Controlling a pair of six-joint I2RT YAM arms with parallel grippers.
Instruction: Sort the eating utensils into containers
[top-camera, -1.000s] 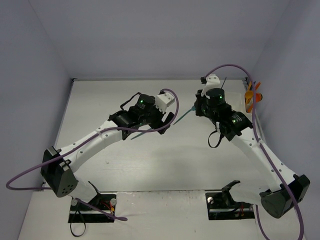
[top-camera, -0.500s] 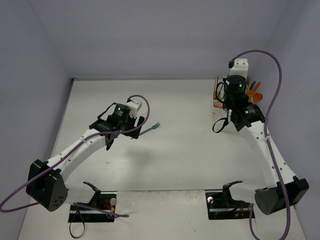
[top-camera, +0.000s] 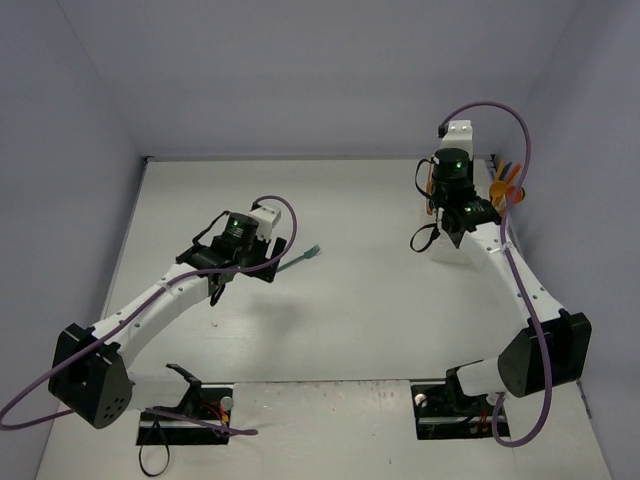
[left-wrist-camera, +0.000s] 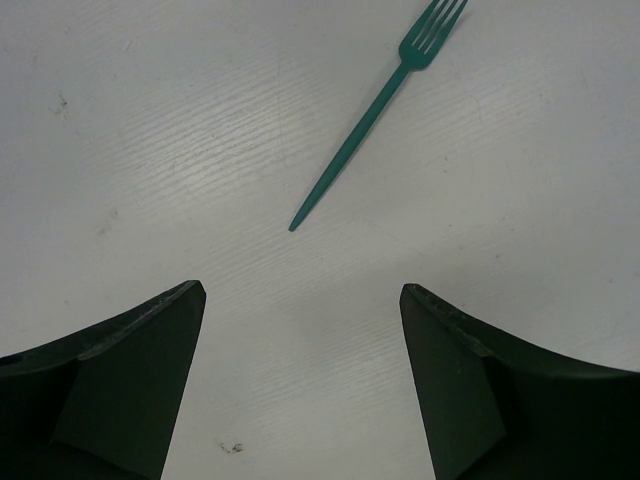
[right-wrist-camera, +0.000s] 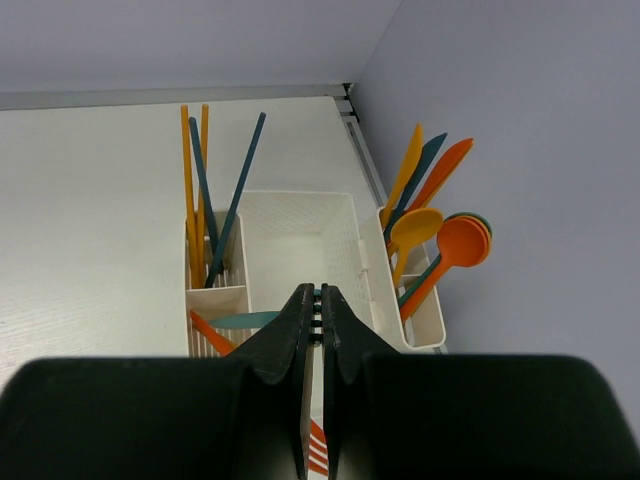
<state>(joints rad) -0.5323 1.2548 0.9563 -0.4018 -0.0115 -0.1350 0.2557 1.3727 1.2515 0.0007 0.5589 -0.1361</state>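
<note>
The left gripper (left-wrist-camera: 300, 300) hangs with its jaws spread wide over the pale grey table (left-wrist-camera: 130, 140). The thin teal plastic fork (left-wrist-camera: 365, 130) lies flat just ahead of them, not between them. The right gripper (right-wrist-camera: 316, 300) has its fingers pressed together and seems to pinch a slim teal plastic utensil (right-wrist-camera: 250, 320). This utensil sticks out sideways above the white compartmented plastic holder (right-wrist-camera: 340, 240), near the upright orange and teal handles (right-wrist-camera: 205, 190). I think it can catch on a divider or knock the handles, and so land in a wrong compartment. The flat fork may also slide away if the fingers close too high.
</note>
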